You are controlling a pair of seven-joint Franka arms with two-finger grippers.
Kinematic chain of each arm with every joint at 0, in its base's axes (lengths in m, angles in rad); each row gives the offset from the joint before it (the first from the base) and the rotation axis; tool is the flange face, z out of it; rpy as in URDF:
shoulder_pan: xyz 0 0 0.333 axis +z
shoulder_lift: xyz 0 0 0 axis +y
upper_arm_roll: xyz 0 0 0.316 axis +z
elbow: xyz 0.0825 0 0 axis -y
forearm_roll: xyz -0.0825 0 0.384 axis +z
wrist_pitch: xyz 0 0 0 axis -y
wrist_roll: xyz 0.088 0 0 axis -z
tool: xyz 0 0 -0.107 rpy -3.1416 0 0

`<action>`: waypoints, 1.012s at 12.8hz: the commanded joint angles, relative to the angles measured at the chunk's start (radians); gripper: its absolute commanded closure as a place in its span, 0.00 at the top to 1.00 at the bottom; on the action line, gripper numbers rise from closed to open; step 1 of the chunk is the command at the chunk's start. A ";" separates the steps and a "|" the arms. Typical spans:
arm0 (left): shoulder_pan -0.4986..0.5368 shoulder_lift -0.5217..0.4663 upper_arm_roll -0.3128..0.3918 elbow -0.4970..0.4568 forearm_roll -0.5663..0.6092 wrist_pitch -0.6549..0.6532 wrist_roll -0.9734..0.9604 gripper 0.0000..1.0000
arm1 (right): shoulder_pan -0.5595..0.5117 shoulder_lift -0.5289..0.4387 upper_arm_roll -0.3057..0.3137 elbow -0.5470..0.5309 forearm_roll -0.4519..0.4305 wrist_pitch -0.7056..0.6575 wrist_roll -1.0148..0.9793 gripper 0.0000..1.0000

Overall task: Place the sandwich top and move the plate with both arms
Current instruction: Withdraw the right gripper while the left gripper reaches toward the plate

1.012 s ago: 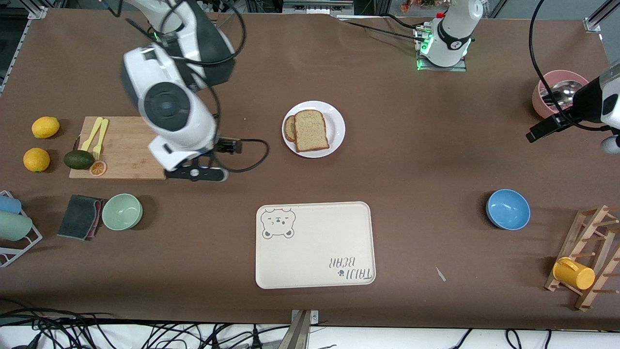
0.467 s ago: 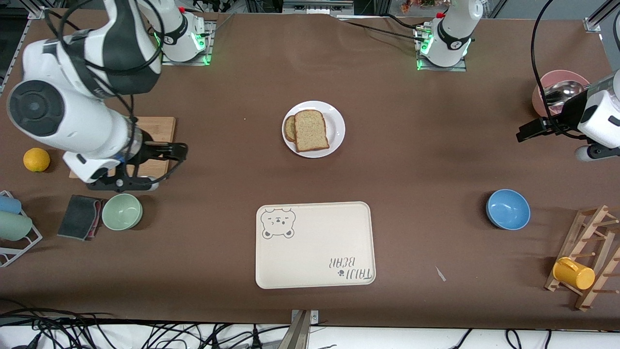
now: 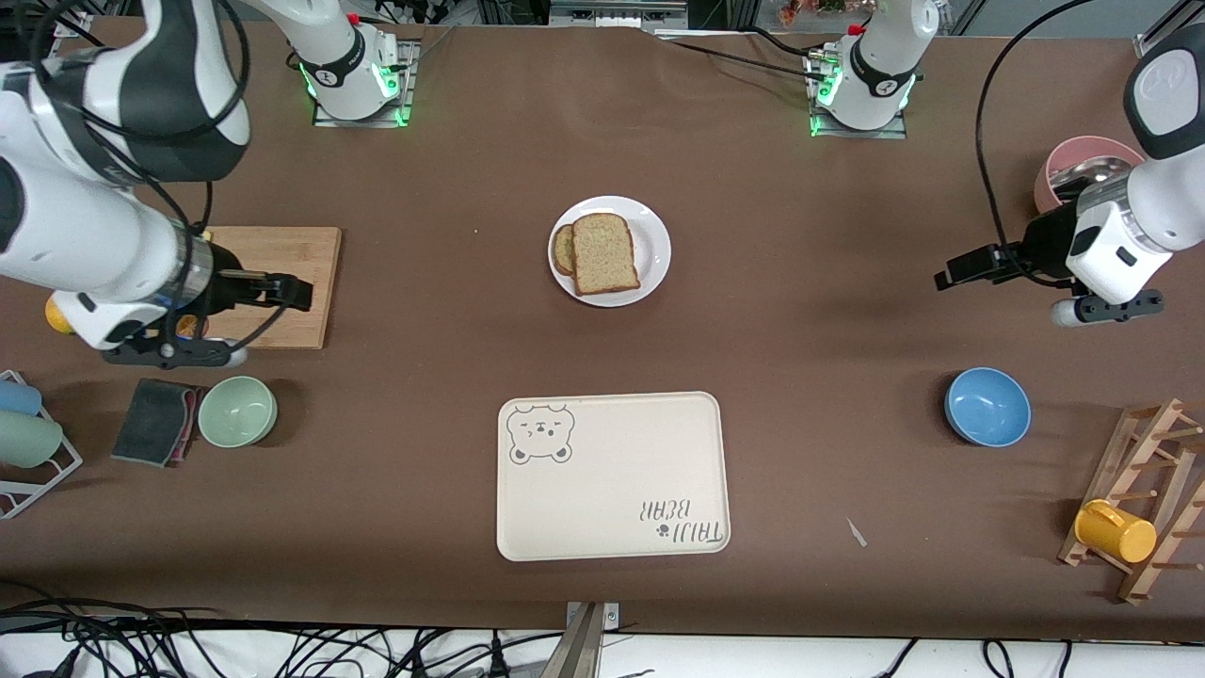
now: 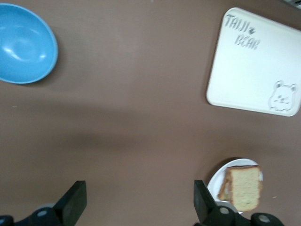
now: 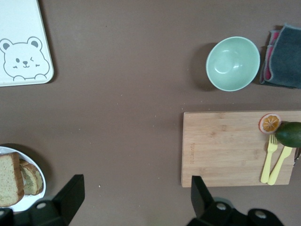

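The sandwich top (image 3: 603, 252), a light tan speckled slice, lies on the white plate (image 3: 655, 247) in the middle of the table, with a darker slice (image 3: 563, 250) showing from under it. My right gripper (image 3: 287, 290) is open and empty in the air over the cutting board's edge, well clear of the plate. My left gripper (image 3: 955, 273) is open and empty over bare table toward the left arm's end. The left wrist view shows its open gripper (image 4: 138, 205), the plate (image 4: 214, 181) and the bread (image 4: 244, 186). The right wrist view shows its open gripper (image 5: 135, 195), the plate (image 5: 40, 176) and the bread (image 5: 9, 179).
A beige bear-print tray (image 3: 612, 476) lies nearer the camera than the plate. A wooden cutting board (image 3: 282, 282), green bowl (image 3: 237, 411) and grey cloth (image 3: 155, 421) are at the right arm's end. A blue bowl (image 3: 987, 406), pink bowl (image 3: 1064, 169) and mug rack (image 3: 1144, 499) are at the left arm's end.
The right arm has swung away from the plate toward its end of the table. The left gripper has moved in toward the table's middle. Bread and plate have not moved.
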 commanded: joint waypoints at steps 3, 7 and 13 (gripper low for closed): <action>0.008 -0.042 -0.078 -0.209 -0.115 0.161 0.060 1.00 | -0.048 -0.071 0.013 -0.055 0.006 0.002 -0.029 1.00; -0.006 0.011 -0.140 -0.303 -0.440 0.276 0.265 1.00 | -0.260 -0.095 0.200 -0.079 0.001 0.026 -0.020 1.00; -0.139 0.220 -0.196 -0.301 -0.652 0.421 0.417 1.00 | -0.421 -0.334 0.409 -0.391 -0.134 0.234 -0.014 1.00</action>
